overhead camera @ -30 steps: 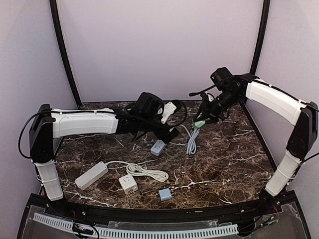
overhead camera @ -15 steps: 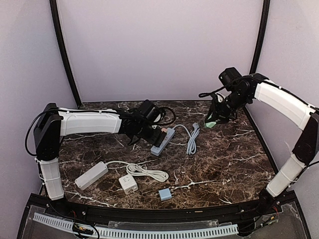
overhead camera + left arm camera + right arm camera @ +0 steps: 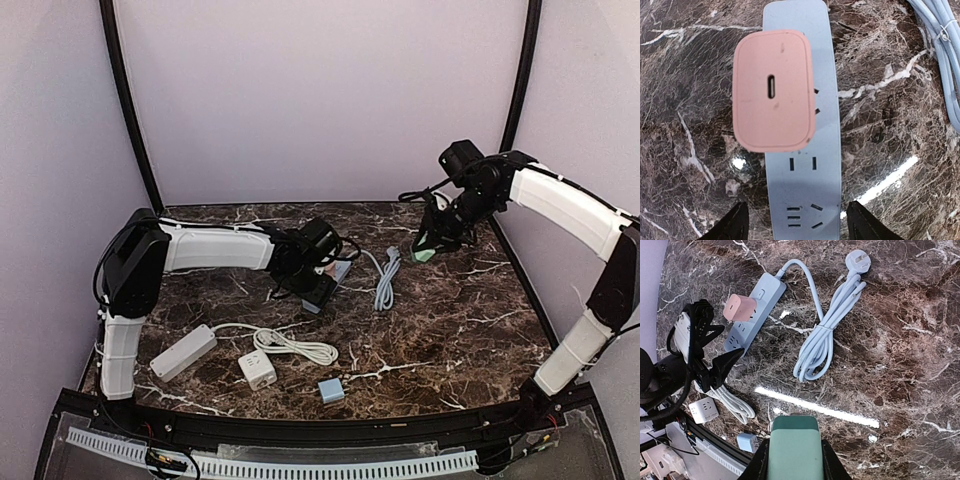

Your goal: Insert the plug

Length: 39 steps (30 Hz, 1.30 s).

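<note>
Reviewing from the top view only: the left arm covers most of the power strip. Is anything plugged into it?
Observer: Yes, the left wrist view shows a pink charger sitting on the blue-grey power strip.
Operator: Does the left tool hold it?
Observer: No. The left tool is open, fingertips apart beside the strip, short of the charger.
Operator: What's in the right tool?
Observer: The right tool is shut on a green charger.

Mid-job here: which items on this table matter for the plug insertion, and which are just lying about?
Job:
pink rectangular charger
pale blue power strip
mint-green plug

Lying about:
long white power strip
white cube socket
small blue cube adapter
</note>
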{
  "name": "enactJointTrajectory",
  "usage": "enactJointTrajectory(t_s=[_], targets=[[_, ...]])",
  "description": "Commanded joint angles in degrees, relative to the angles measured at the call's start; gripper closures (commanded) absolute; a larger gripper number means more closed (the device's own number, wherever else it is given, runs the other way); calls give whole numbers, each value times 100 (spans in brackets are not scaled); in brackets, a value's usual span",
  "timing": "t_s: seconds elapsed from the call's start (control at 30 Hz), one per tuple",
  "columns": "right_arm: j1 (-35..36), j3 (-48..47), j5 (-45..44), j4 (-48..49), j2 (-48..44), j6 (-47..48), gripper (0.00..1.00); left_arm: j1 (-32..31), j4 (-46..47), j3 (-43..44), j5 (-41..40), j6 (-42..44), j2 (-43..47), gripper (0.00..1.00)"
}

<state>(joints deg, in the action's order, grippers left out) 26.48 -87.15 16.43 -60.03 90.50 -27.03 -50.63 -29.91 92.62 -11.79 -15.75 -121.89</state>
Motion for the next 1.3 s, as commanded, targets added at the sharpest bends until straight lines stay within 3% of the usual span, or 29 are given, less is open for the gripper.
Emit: enactJointTrajectory(t_s=[0.0, 0.2, 0.5, 0.67, 0.97, 1.27], targets=[[-42, 190, -51, -6, -167, 136, 100, 35, -386, 256, 263, -253, -114, 34], [-59, 234, -19, 1, -190, 202, 100, 28, -686, 577, 276, -412, -413, 48], [-64, 315, 32, 1, -266, 247, 100, 30, -1110, 935, 14, -625, -692, 55], [-66, 421, 44, 14, -327, 273, 100, 29, -1122, 974, 115, -798, -717, 73], [-68, 723, -54, 84, -489, 237, 100, 49, -1399, 1210, 46, -1902, -990, 76], [-65, 1277, -116, 159, -761, 102, 100, 76, -1233, 1464, 470, -3016, -1289, 80]])
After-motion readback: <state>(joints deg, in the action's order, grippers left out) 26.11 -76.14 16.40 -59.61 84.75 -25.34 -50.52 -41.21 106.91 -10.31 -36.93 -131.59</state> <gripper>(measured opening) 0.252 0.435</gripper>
